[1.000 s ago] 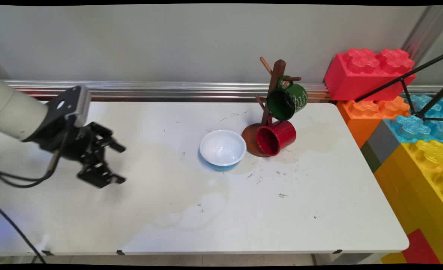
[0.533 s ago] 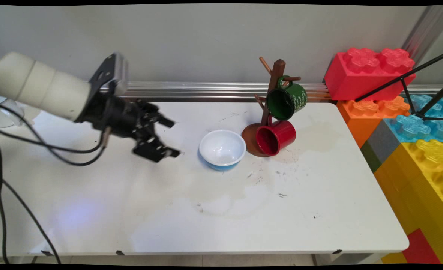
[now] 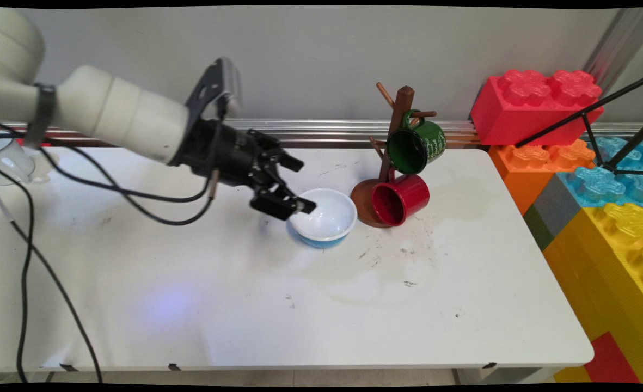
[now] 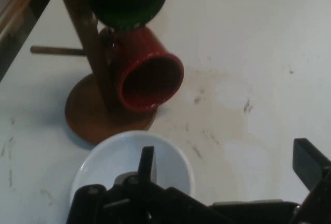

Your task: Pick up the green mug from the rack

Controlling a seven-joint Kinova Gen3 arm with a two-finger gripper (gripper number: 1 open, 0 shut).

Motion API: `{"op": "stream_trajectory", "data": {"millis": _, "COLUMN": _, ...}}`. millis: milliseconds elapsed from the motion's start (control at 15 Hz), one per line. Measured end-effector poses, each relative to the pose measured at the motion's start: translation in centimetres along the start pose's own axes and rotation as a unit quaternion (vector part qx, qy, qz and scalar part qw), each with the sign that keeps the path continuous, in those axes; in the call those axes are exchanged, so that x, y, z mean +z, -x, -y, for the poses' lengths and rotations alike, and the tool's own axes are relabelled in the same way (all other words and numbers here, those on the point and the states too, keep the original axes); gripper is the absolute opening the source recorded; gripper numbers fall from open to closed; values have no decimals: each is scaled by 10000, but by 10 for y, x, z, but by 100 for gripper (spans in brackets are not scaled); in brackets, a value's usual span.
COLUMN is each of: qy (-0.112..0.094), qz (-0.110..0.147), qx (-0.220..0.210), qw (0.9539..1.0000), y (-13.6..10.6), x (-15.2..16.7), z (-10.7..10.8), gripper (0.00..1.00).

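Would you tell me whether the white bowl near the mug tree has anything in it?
Empty: the white bowl sits upright, its bare white inside showing in the main view and hand view.

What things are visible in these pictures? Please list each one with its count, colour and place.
bowl: 1, white inside and blue outside, table middle, just under the gripper's tips.
rack: 1, brown wood, right of the bowl.
red mug: 1, low on the rack, mouth facing left.
green mug: 1, hanging above the red mug.
blocks: several, red, orange, blue, yellow, stacked beyond the table's right edge.
table: 1, white, scuffed.
cables: black, hanging from the arm.
gripper: 1, black, open, at the bowl's left rim.
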Motion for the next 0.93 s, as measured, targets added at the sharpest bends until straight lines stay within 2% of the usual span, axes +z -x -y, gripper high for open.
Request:
{"op": "stream_trajectory", "data": {"millis": 467, "qy": 73, "qz": 23, "qx": -187, "qw": 9998, "y": -43, "x": 37, "z": 0, "gripper": 100}}
{"op": "stream_trajectory", "data": {"millis": 733, "qy": 46, "qz": 33, "qx": -366, "qw": 9993, "y": -74, "x": 56, "z": -3, "gripper": 100}}
{"op": "stream_trajectory", "data": {"millis": 933, "qy": -7, "qz": 13, "qx": -557, "qw": 9984, "y": -88, "x": 65, "z": -5, "gripper": 100}}
